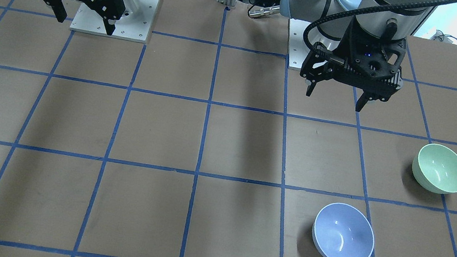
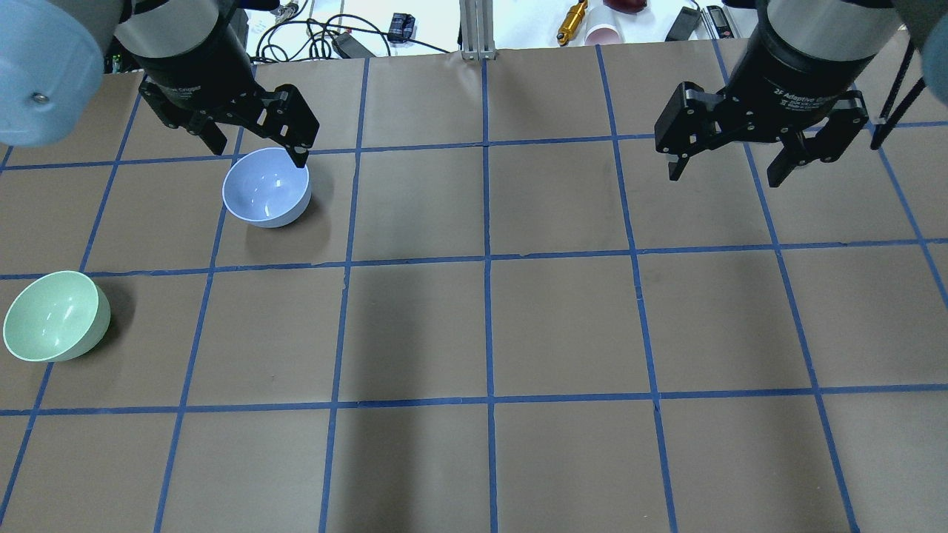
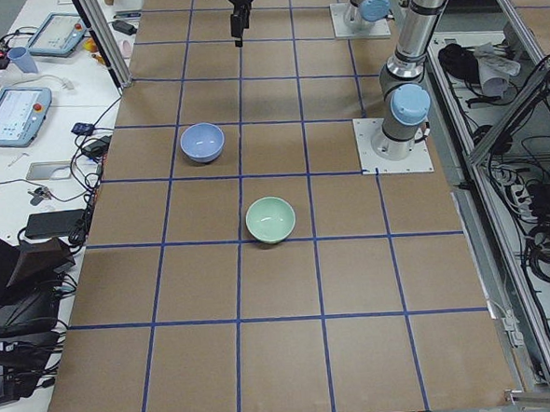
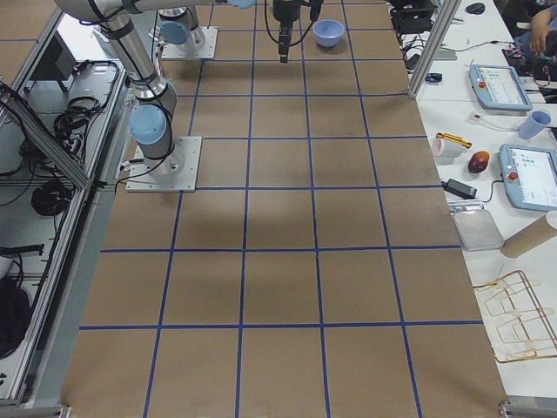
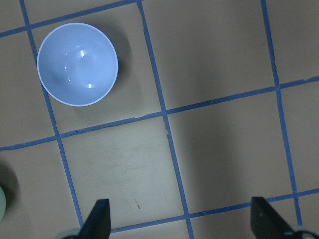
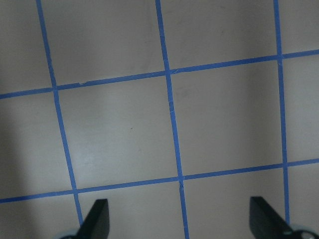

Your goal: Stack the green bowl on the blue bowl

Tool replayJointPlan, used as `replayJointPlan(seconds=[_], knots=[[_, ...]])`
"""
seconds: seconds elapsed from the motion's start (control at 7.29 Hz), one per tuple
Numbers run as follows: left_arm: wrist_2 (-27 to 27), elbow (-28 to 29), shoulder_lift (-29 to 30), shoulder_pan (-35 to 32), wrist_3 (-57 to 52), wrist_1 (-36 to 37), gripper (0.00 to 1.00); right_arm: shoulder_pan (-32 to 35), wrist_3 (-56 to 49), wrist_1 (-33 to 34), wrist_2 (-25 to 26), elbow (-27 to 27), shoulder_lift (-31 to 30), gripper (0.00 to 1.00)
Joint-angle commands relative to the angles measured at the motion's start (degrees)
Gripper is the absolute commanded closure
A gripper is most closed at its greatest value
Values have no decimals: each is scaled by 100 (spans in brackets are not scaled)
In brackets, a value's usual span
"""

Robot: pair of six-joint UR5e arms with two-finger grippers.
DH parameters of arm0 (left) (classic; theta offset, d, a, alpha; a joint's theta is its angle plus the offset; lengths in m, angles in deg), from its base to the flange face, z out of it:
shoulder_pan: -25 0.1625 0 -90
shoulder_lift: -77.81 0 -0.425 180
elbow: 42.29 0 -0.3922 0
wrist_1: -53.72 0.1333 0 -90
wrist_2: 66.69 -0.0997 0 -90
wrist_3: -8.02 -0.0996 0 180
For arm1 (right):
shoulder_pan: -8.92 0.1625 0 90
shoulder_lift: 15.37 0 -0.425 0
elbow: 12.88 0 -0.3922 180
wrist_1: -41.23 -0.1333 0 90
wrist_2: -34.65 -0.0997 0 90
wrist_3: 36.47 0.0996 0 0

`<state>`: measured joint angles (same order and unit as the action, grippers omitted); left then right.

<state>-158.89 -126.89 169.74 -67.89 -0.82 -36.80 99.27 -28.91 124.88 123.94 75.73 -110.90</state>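
**On my left half of the table (image 2: 563, 326), the green bowl (image 1: 440, 169) and blue bowl (image 1: 344, 234) sit apart**

The green bowl stands upright, mouth up, well in from the table's left edge. The blue bowl stands upright too, well apart from it, farther from my base and more toward the middle. My left gripper (image 1: 333, 100) hangs high above the table, fingers spread wide, touching neither bowl. My right gripper (image 2: 723, 178) hangs over the right half, fingers equally spread.
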Motion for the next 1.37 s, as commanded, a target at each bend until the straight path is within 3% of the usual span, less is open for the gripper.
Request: replayJointPlan(seconds=[0.0,0.69,1.24], knots=[[-25,-91,0,7,74,17,0,0,0,2,0,7,0,0],[-7,-434,35,833,-573,185,0,0,0,2,0,7,0,0],[54,-1083,44,2316,-2432,386,0,0,0,-7,-9,-1,0,0]])
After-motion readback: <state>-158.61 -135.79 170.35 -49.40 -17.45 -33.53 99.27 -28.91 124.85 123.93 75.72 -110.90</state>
